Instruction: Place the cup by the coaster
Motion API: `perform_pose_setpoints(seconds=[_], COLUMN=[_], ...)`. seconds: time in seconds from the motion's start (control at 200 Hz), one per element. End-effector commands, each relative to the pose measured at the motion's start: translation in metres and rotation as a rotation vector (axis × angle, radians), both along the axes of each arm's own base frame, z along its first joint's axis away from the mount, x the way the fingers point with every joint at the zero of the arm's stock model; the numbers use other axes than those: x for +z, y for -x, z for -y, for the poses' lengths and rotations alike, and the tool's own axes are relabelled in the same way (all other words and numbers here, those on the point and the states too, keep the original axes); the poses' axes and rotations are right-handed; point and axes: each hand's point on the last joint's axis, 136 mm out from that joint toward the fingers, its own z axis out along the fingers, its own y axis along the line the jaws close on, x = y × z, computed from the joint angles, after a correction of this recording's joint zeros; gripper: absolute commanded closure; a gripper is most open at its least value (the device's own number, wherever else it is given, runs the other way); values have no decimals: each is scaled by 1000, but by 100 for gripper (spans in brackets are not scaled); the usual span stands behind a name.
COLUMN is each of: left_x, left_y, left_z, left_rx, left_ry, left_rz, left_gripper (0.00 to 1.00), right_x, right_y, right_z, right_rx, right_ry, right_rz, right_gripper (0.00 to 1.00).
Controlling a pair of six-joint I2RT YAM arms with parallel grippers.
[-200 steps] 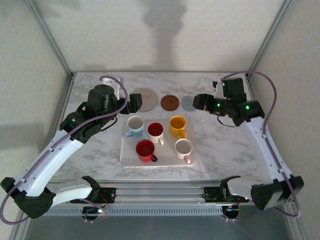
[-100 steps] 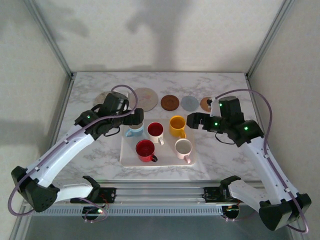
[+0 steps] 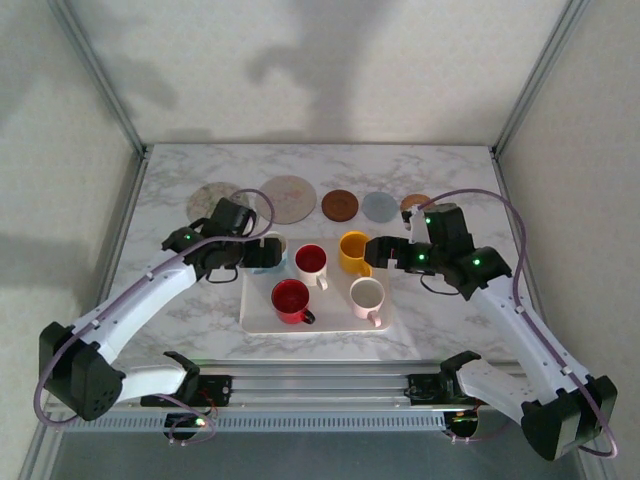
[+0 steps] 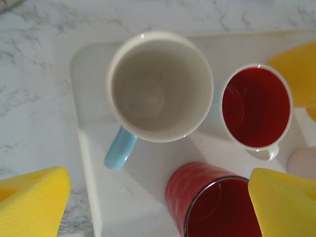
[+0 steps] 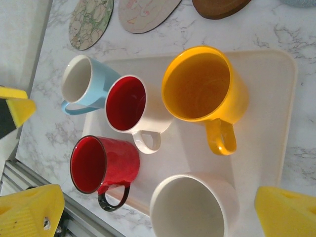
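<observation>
While all five mugs stand upright on the white tray [image 3: 320, 325] in the middle of the marble bench [image 3: 450, 170], both arms reach in over them from either side. The left tool [image 4: 158, 205] hangs over the tray's rear left corner, its yellow fingers [image 4: 32, 200] spread wide apart. Seen from its wrist, the light blue mug [image 4: 160, 86] lies straight below, white inside, its handle pointing toward the tray's left edge. Just beside that mug stands a white mug with a red inside [image 3: 311, 260], and in front of both stands the red mug [image 3: 290, 299] with a dark handle.

The right tool [image 5: 158, 212] hovers at the tray's right side, near the yellow mug [image 3: 353, 250], its fingers [image 5: 289, 212] also wide apart and closed on nothing. A plain white mug [image 3: 367, 295] stands at the tray's front right corner, in front of the yellow one.

Behind the tray, a row of round coasters lies flat on the bench, apart from every mug. From left to right they are a mottled coaster [image 3: 212, 195], a larger pale coaster [image 3: 288, 195], a dark brown coaster [image 3: 340, 204], a grey-blue coaster [image 3: 379, 206], and a small brown coaster [image 3: 412, 202] partly hidden behind the right arm.
</observation>
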Motion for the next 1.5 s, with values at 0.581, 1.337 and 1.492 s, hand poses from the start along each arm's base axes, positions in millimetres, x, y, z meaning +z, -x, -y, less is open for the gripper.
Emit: perform_pose_setpoints(seconds=[0.581, 1.337, 1.492], left_x=[-50, -69, -69], left_y=[0, -2, -2], left_z=[-6, -1, 1], left_rx=[-121, -124, -121], left_ry=[-13, -9, 4], left_rz=[-131, -201, -206], left_gripper=[23, 35, 38], right_x=[-8, -14, -15], right_y=[-16, -18, -19], right_z=[-9, -9, -9], right_rx=[-14, -18, -17], right_ry=[-5, 15, 17], right_rz=[-23, -36, -37], right_gripper=[1, 1, 1])
